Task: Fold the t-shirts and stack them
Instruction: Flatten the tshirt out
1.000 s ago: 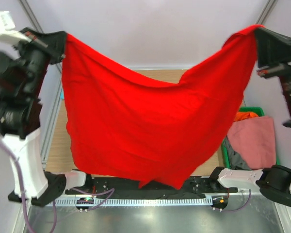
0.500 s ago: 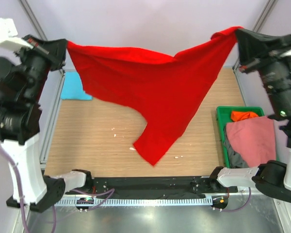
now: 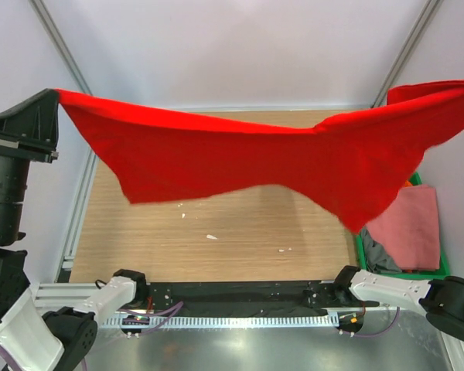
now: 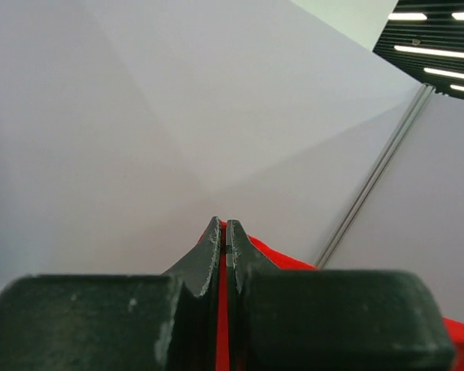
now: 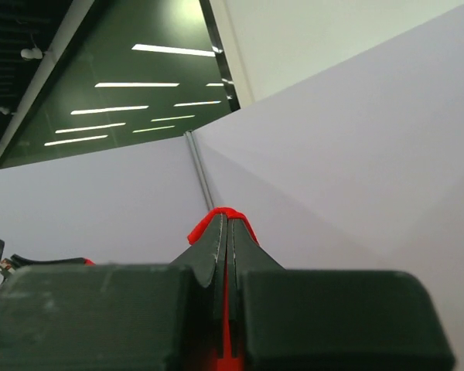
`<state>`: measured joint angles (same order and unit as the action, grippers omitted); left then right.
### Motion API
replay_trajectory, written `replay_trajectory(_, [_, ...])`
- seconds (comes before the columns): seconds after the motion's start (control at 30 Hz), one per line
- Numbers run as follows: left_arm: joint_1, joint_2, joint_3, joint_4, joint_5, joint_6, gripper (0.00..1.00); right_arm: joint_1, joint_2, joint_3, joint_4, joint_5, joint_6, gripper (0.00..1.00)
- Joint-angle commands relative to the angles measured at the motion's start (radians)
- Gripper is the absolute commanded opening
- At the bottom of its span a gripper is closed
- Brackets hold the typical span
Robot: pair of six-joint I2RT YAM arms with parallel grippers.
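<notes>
Left gripper [image 4: 222,228]: the jaws are pressed together with a thin edge of the red tee [image 3: 278,158] clamped between them. Right gripper [image 5: 223,220]: the jaws are likewise closed, and a fold of the same cloth bulges over the tips.

The tee is stretched between the two grippers, high above the table [image 3: 216,224]. It reaches from past the table's left edge to past its right edge and touches the table nowhere. The upper edge sags at mid-span, and the loose part hangs lowest over the table's right side.

A crate [image 3: 441,269] at the table's right near corner holds a pink tee [image 3: 410,224].

Handling, as judged: the cloth is light, limp and without stiffness, so it will drape and swing. Each pinch holds little cloth, so sudden tension may pull it free. Take hold at corners, with a fold gathered in.
</notes>
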<state>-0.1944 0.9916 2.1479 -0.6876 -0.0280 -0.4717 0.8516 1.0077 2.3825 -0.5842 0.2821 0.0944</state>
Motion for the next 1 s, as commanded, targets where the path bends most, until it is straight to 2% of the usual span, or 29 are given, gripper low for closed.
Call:
replay_trajectory(0.0, [-0.019, 0.042, 0.067, 0.042, -0.049, 0.041, 0.0, 0.004, 0.045, 0.012, 0.046, -0.066, 0.097, 0.01])
replay_trajectory(0.1, [-0.03, 0.088, 0.108, 0.053, -0.052, 0.047, 0.0, 0.004, 0.084, 0.032, 0.067, -0.058, 0.108, 0.01])
replay_trajectory(0.23, [-0.033, 0.16, 0.086, 0.062, -0.05, 0.056, 0.0, 0.006, 0.12, -0.014, 0.092, 0.02, 0.053, 0.01])
replay_trajectory(0.4, [-0.033, 0.281, 0.006, 0.045, -0.059, 0.085, 0.0, 0.006, 0.157, -0.248, 0.202, 0.172, -0.168, 0.01])
replay_trajectory(0.5, [-0.031, 0.343, -0.153, 0.077, -0.04, 0.102, 0.0, 0.001, 0.169, -0.475, 0.317, 0.27, -0.278, 0.01])
replay_trajectory(0.53, [-0.028, 0.36, -0.26, 0.095, -0.041, 0.113, 0.0, -0.012, 0.172, -0.538, 0.352, 0.296, -0.301, 0.01])
replay_trajectory(0.57, [-0.022, 0.389, -0.311, 0.133, -0.044, 0.114, 0.0, -0.037, 0.177, -0.659, 0.381, 0.302, -0.3, 0.01])
replay_trajectory(0.6, [-0.014, 0.41, -0.356, 0.152, -0.044, 0.114, 0.0, -0.089, 0.18, -0.715, 0.414, 0.251, -0.223, 0.01])
replay_trajectory(0.63, [0.005, 0.429, -0.459, 0.211, -0.043, 0.11, 0.0, -0.221, 0.184, -0.812, 0.42, 0.194, -0.155, 0.01])
replay_trajectory(0.7, [0.029, 0.501, -0.541, 0.285, -0.03, 0.105, 0.0, -0.351, 0.207, -0.908, 0.467, 0.077, -0.009, 0.01])
replay_trajectory(0.77, [0.065, 0.604, -0.575, 0.333, 0.003, 0.085, 0.0, -0.442, 0.244, -0.998, 0.5, 0.051, 0.022, 0.01])
replay_trajectory(0.97, [0.124, 0.84, -0.505, 0.451, 0.117, 0.004, 0.0, -0.586, 0.465, -0.978, 0.561, -0.035, 0.051, 0.01])
